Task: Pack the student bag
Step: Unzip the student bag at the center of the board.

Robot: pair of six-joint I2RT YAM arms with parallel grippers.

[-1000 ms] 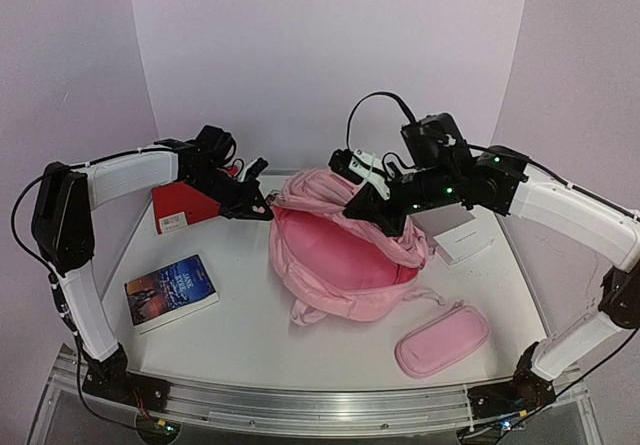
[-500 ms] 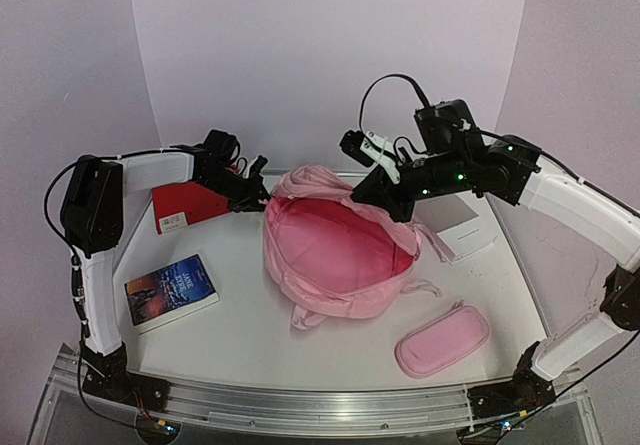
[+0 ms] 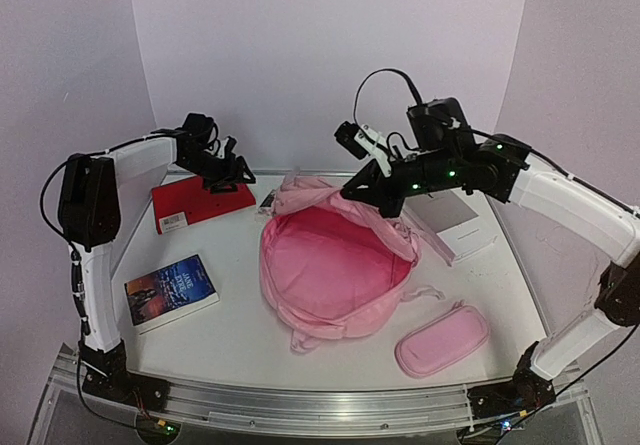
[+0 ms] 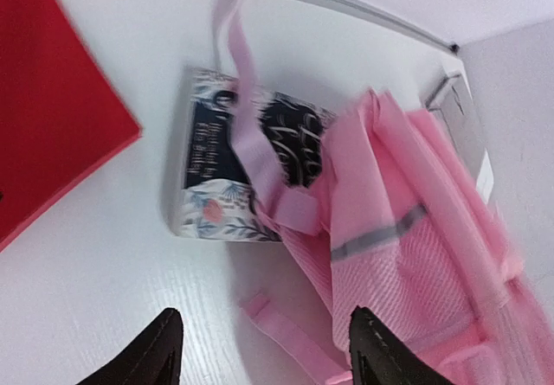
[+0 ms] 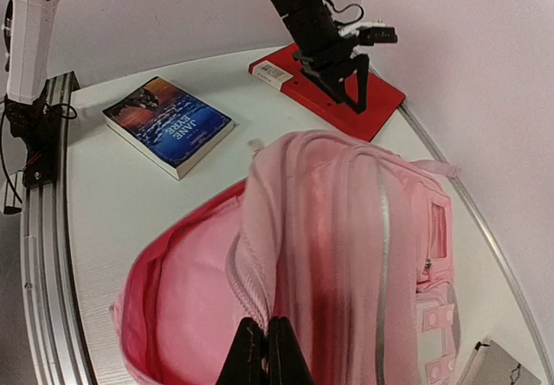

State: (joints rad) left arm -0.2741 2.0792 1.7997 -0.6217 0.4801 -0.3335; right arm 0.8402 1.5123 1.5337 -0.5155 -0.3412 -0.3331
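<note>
Right gripper (image 5: 265, 350) pinches student bag (image 5: 346, 229) flap; left gripper (image 4: 268, 355) spread, empty, red book (image 4: 52, 99) beside fingers. Best lift flap higher.

Pink student bag (image 3: 335, 270), mouth wide open; front flap lifted; grey reflective stripes

The top external view looks down and forward from above and behind the arm bases and takes in the whole surface (image 3: 240, 315). The left wrist view hangs close over the far left part, facing down past the left fingers (image 4: 160, 350). The right wrist view looks past the right fingers (image 5: 251, 355), leftward across the surface. All three share the student bag (image 3: 335, 265) and the red book (image 3: 200, 203).
</note>
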